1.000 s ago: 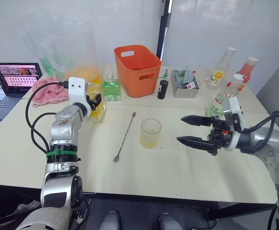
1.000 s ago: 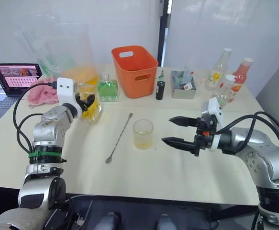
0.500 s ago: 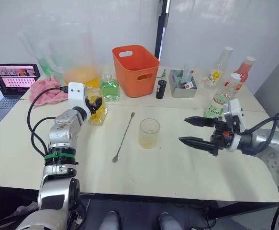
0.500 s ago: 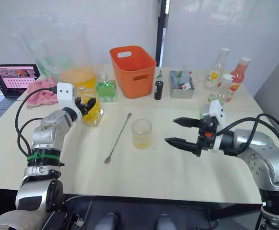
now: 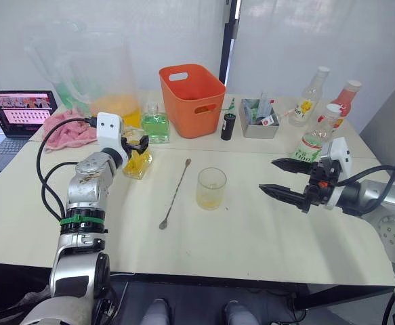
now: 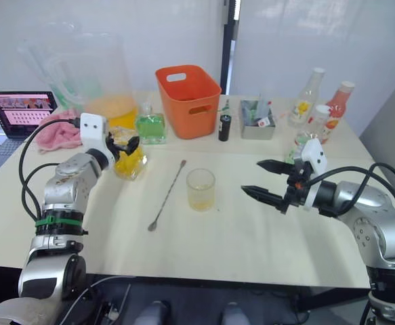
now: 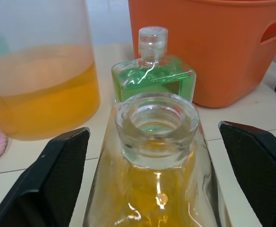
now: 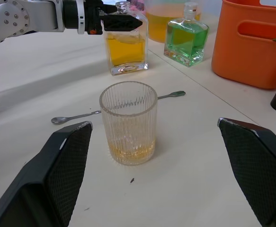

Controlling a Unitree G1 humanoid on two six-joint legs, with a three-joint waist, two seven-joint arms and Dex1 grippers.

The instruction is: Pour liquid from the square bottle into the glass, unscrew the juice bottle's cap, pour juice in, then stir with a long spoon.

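Observation:
The square bottle (image 5: 137,160) stands upright on the table with yellow liquid inside and its neck open. My left gripper (image 5: 136,143) is open, one finger on each side of the bottle's neck with gaps showing in the left wrist view. The ribbed glass (image 5: 211,187) sits mid-table with a little yellow liquid at its bottom. The long spoon (image 5: 175,193) lies flat just left of it. My right gripper (image 5: 267,175) is open, hovering right of the glass with nothing in it. Behind it stands the juice bottle (image 5: 315,141) with its white cap (image 5: 335,109) on.
Along the back stand a big pitcher (image 5: 102,78) of orange liquid, a green bottle (image 5: 156,124), an orange basket (image 5: 192,98), a small black bottle (image 5: 230,126), a grey box (image 5: 261,118), a yellow-labelled bottle (image 5: 310,97) and a pink-red bottle (image 5: 348,98). Laptop (image 5: 17,112) and pink cloth (image 5: 68,128) lie far left.
My right gripper has drawn back to the right, farther from the glass, still open. The left gripper stays at the square bottle's neck.

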